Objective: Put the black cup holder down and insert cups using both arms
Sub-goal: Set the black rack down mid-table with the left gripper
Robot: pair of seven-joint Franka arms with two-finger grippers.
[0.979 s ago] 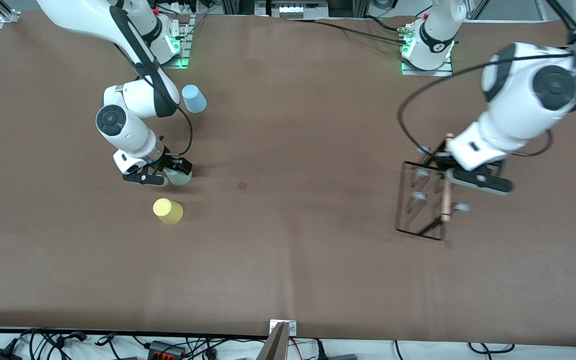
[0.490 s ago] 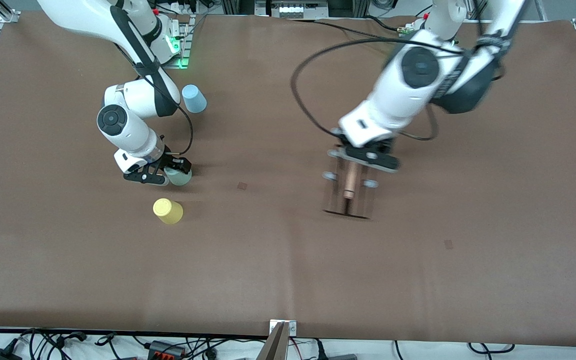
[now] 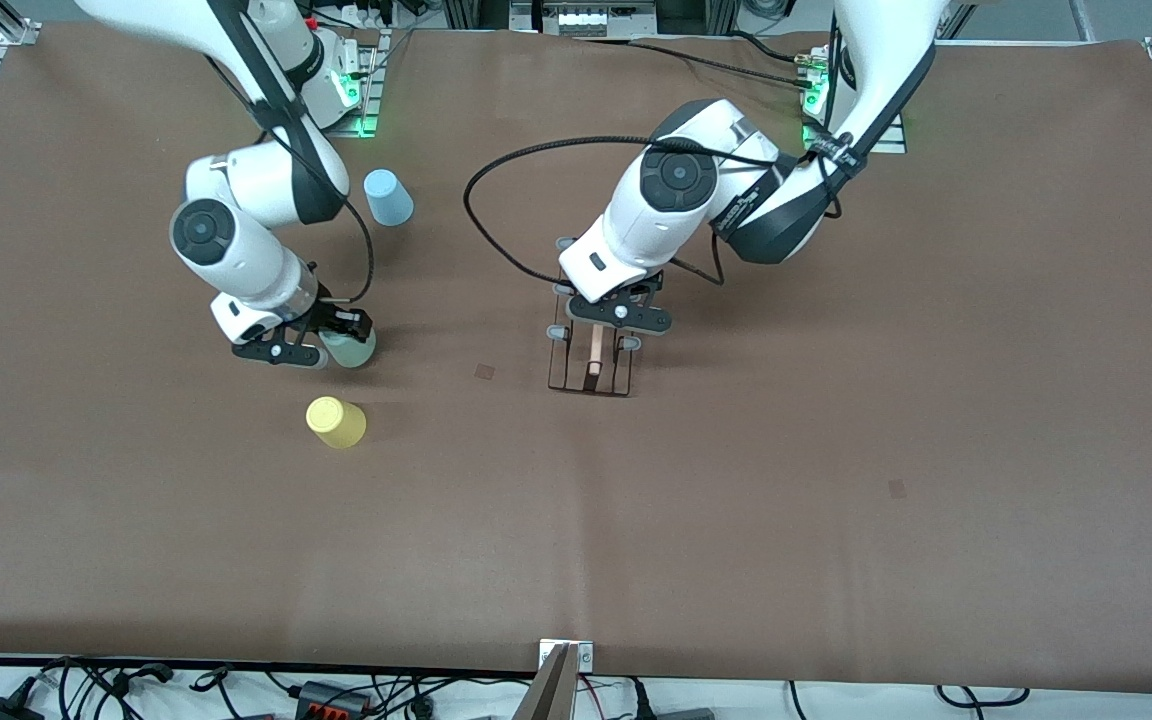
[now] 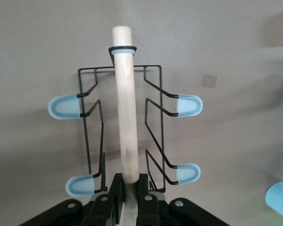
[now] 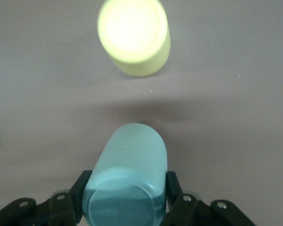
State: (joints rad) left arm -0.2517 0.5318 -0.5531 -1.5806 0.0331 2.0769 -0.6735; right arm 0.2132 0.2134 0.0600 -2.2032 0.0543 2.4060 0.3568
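Observation:
My left gripper [image 3: 614, 322] is shut on the light wooden rod handle [image 4: 125, 103] of the black cup holder [image 3: 591, 362] and holds it over the middle of the table. Its pale blue capped pegs [image 4: 63, 107] stick out on both sides of the rod. My right gripper [image 3: 324, 346] is shut on the pale green cup [image 3: 349, 348], bottom toward the wrist camera [image 5: 129, 179], a little above the table. The yellow cup [image 3: 336, 421] stands upside down on the table, nearer the front camera than the green one. The light blue cup [image 3: 388, 197] stands by the right arm's base.
Two small dark marks lie on the brown table cover, one [image 3: 484, 371] between the green cup and the holder, one [image 3: 897, 488] toward the left arm's end. Cables and a metal bracket [image 3: 566, 662] line the table's front edge.
The left arm has swung the cup holder from its own end of the table to the middle. The right gripper has shut on the green cup and raised it slightly.

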